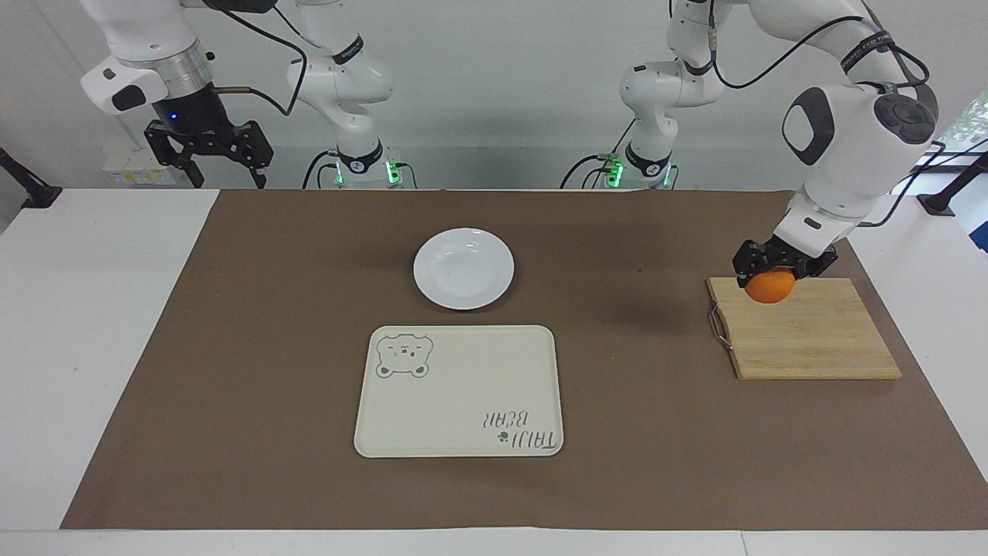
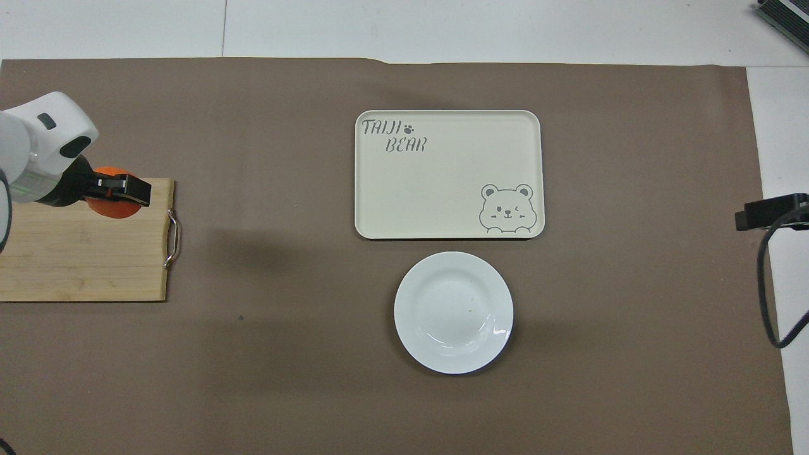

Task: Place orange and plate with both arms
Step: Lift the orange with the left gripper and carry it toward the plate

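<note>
My left gripper (image 1: 781, 270) is shut on the orange (image 1: 769, 288) and holds it in the air over the corner of the wooden cutting board (image 1: 810, 340) that lies toward the table's middle. In the overhead view the left gripper (image 2: 117, 190) crosses the orange (image 2: 112, 209) above the board (image 2: 82, 259). The white plate (image 1: 463, 268) sits empty on the brown mat at mid table, also in the overhead view (image 2: 453, 312). My right gripper (image 1: 222, 176) waits open, raised at the right arm's end of the table.
A cream rectangular tray with a bear drawing (image 1: 458, 391) lies just farther from the robots than the plate; it shows in the overhead view (image 2: 442, 177). The cutting board has a metal handle (image 1: 719, 324) on its side toward the plate.
</note>
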